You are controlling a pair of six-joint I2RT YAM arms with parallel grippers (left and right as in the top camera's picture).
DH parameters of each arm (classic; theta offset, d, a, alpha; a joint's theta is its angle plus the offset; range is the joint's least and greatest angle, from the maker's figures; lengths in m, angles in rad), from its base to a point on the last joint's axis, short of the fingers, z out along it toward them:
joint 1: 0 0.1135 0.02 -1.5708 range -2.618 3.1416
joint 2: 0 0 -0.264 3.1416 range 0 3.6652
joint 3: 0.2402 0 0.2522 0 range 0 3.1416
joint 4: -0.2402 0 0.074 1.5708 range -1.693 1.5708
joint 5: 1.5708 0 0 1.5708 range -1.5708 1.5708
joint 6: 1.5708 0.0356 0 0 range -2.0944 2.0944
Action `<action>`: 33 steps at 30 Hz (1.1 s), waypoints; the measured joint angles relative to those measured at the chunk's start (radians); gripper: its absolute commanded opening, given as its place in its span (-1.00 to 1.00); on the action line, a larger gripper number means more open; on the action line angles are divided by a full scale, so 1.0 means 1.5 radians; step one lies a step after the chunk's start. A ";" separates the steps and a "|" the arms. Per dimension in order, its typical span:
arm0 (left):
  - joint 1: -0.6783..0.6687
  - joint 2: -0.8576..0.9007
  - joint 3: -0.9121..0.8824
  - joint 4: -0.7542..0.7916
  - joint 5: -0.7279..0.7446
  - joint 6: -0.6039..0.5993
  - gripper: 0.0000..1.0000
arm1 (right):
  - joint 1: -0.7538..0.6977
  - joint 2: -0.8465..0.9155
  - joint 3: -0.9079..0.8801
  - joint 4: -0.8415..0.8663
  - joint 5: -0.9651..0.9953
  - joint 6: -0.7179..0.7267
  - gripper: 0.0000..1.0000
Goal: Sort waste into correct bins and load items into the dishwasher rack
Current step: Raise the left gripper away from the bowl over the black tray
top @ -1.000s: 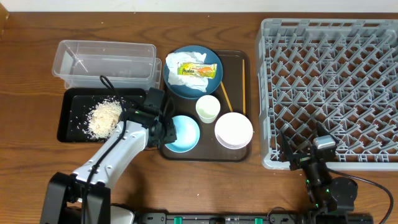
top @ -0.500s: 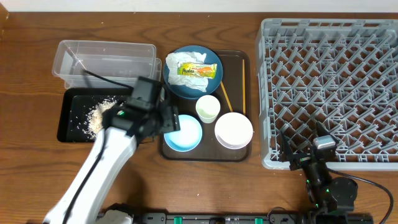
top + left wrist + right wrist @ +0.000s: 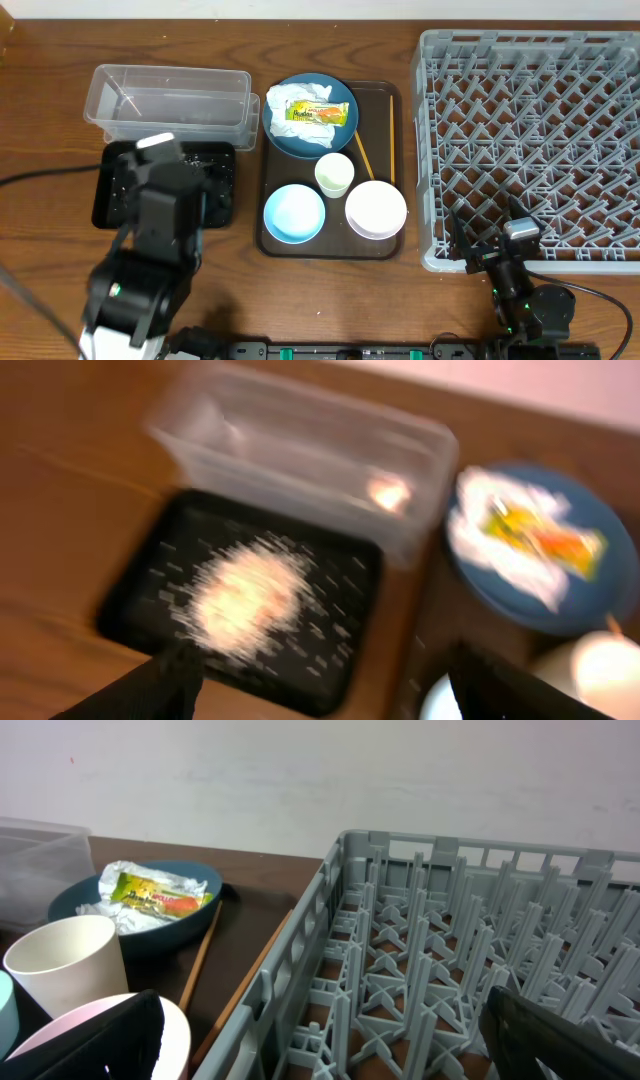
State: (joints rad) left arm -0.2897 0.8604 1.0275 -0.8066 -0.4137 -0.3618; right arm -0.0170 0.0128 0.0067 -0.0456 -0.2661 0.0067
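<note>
My left gripper (image 3: 335, 700) is open and empty, raised above the black tray (image 3: 345, 645), where the rice scraps (image 3: 245, 595) lie in a heap. From overhead my left arm (image 3: 165, 205) hides most of that tray (image 3: 220, 185). The clear tub (image 3: 168, 100) stands just behind it. On the dark blue plate (image 3: 310, 115) lie the white tissue (image 3: 285, 100) and the snack wrapper (image 3: 318, 113). The light blue bowl (image 3: 294, 213), cup (image 3: 334, 174), white bowl (image 3: 376, 208) and chopsticks (image 3: 362, 152) sit on the brown tray. My right gripper (image 3: 330, 1050) is open at the near left corner of the grey rack (image 3: 535, 140).
The brown serving tray (image 3: 392, 240) lies between the two bins and the rack. The rack's left wall (image 3: 300, 950) rises right beside the white bowl (image 3: 175, 1030) and the cup (image 3: 60, 965).
My left gripper opened and let go of the light blue bowl's left rim. It then swung left and rose over the black tray. The right arm has not moved.
</note>
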 measured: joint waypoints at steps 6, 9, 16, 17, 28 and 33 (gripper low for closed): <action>0.019 -0.034 0.000 0.001 -0.120 0.000 0.69 | 0.000 0.000 0.000 0.000 0.000 0.000 0.98; 0.058 -0.028 0.000 0.006 -0.145 0.000 0.69 | 0.000 0.000 0.000 0.000 0.000 0.000 0.99; 0.231 -0.020 0.000 0.069 -0.125 0.000 0.69 | 0.000 0.000 0.000 0.000 0.000 0.000 0.98; 0.258 -0.020 0.000 0.070 -0.101 0.000 0.69 | 0.000 0.000 0.000 0.000 0.000 0.000 0.99; 0.495 0.089 0.000 0.001 0.198 -0.001 0.75 | 0.000 0.000 0.000 0.003 0.001 0.000 0.98; 0.507 0.128 0.000 0.001 0.233 -0.005 0.75 | 0.000 0.000 0.000 0.041 0.008 0.000 0.98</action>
State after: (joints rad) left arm 0.4702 1.0531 1.0275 -0.8051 -0.0643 -0.3698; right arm -0.0170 0.0128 0.0067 0.0154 -0.2539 0.0063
